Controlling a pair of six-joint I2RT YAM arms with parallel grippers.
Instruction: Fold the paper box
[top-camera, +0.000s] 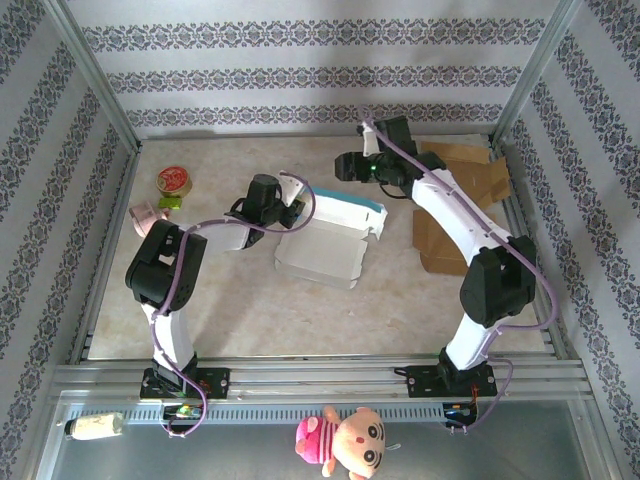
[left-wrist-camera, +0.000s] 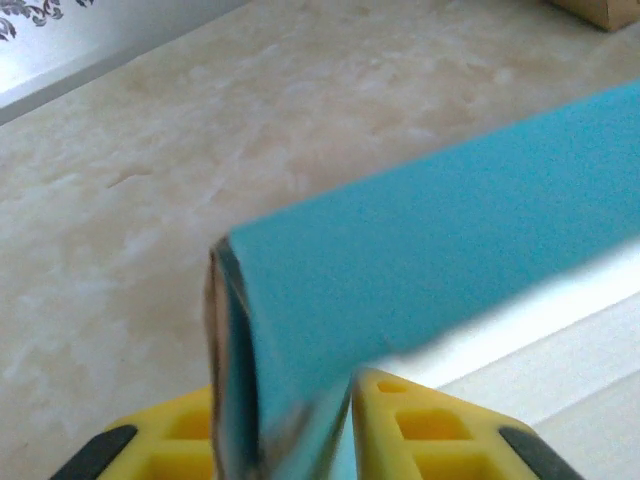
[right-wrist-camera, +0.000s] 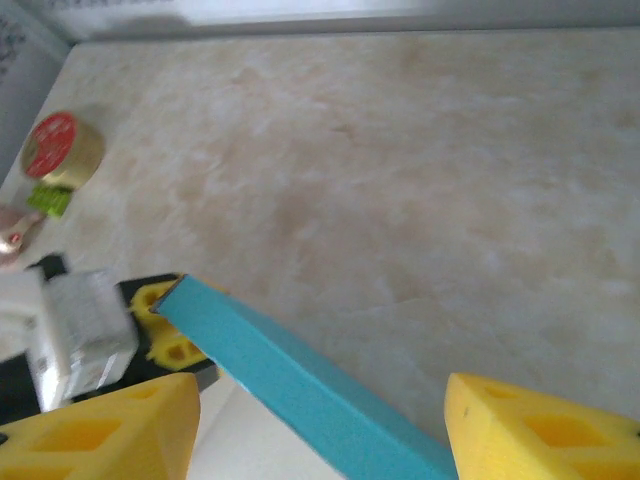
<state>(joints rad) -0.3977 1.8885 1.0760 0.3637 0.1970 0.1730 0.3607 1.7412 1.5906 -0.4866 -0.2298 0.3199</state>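
**Hidden or unclear.** In the left wrist view, the left pincer (left-wrist-camera: 285, 425) is cut off by the bottom edge. A teal flap (left-wrist-camera: 430, 230) of the paper box (top-camera: 322, 252) stands between its two yellow fingers (left-wrist-camera: 430, 435). I cannot tell whether they press on it or merely flank it. From above, the same pincer covers the box's far left corner. A pink item (top-camera: 148, 215) near the left edge of the tabletop (top-camera: 400, 310) is too small to identify.

**Orientation.** The box lies about mid-tabletop, open side up, with its long axis running roughly left to right. A white panel with a teal edge rises along its far side.

**Right pincer** (right-wrist-camera: 320, 405). Released. I see its fingers wide apart high above the teal edge, touching neither face.

**Count.** One box, two pincers, one red-topped tin (top-camera: 175, 180) and one pink item. The brown cardboard sheets (top-camera: 455, 200) at the right edge overlap, so their number is unclear.
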